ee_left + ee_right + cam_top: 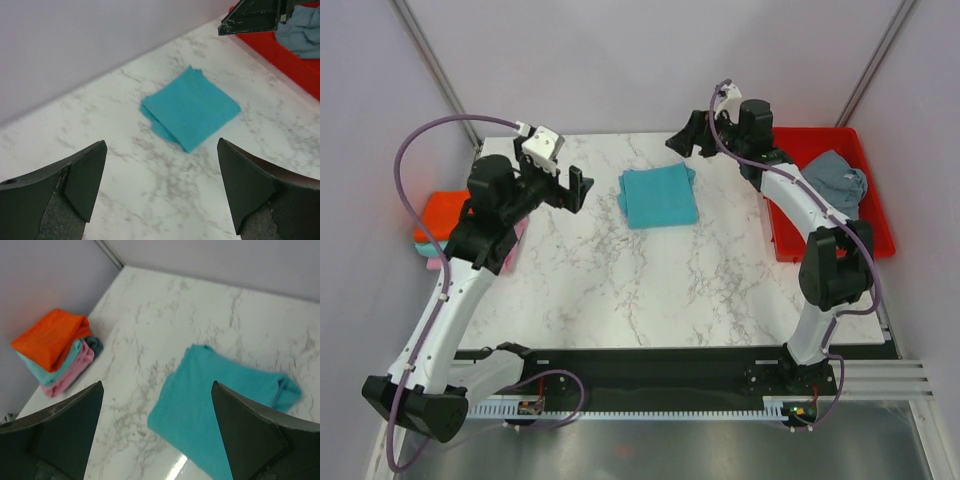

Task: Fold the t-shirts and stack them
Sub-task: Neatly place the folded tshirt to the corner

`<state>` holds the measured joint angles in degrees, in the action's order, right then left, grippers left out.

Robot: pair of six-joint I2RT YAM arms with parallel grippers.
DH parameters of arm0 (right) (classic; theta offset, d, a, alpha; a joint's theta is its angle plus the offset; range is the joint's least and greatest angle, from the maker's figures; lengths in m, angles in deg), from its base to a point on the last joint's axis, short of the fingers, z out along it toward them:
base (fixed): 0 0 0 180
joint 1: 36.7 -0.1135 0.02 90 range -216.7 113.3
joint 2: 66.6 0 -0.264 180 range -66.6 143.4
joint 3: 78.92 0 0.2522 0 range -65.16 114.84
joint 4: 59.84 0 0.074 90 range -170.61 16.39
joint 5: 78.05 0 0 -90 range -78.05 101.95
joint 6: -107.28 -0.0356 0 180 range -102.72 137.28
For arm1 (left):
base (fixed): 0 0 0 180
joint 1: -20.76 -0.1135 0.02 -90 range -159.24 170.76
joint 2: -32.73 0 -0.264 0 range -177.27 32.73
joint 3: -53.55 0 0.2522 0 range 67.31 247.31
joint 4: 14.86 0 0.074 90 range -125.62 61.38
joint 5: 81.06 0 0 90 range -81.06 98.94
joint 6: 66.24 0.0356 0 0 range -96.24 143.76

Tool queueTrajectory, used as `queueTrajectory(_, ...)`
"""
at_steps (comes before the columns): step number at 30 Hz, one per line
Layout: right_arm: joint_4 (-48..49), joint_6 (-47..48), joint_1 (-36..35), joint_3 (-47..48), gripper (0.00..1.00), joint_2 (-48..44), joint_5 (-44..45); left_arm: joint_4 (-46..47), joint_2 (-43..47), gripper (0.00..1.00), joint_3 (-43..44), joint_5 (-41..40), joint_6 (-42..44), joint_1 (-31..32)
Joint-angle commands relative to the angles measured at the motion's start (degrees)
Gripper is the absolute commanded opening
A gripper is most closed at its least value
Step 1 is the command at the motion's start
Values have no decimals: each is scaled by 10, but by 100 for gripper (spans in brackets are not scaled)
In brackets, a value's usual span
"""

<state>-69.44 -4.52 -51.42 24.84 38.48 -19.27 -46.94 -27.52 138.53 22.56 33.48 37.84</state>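
two arms [450, 300] rise from the near edge of the table [620, 300]. left gripper [576, 190] and right gripper [686, 135] both hang released, holding nothing, on either side of one turquoise shirt [660, 197], which is folded to a flat square at the table's far middle. one grey shirt [838, 178] lies crumpled in the red tray [880, 240] on the right. one stack [440, 215] sits at the left edge, orange on top.

left wrist: wide-apart fingers [85, 175] frame the turquoise shirt [192, 107], its layered edges showing at the left. tray [280, 55] and grey shirt [302, 30] lie beyond.

right wrist: spread fingers [65, 430] hang above the turquoise shirt [200, 410]. the stack [55, 350] shows one orange, one light teal and one pink layer, with a dark teal bit behind.
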Motion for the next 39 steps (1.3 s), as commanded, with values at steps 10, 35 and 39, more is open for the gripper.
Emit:
queueTrajectory(10, -161, -19, 51, -62, 98, 43, -132, -69, -229, 99, 10, 74, -218, -6)
queueTrajectory(35, -123, 0, 48, 46, 98, 198, -133, -43, -580, 98, 221, 144, -359, -67)
queueTrajectory(39, -123, 2, 44, 64, 98, 219, -130, -16, -617, 84, 225, 172, -375, -68)
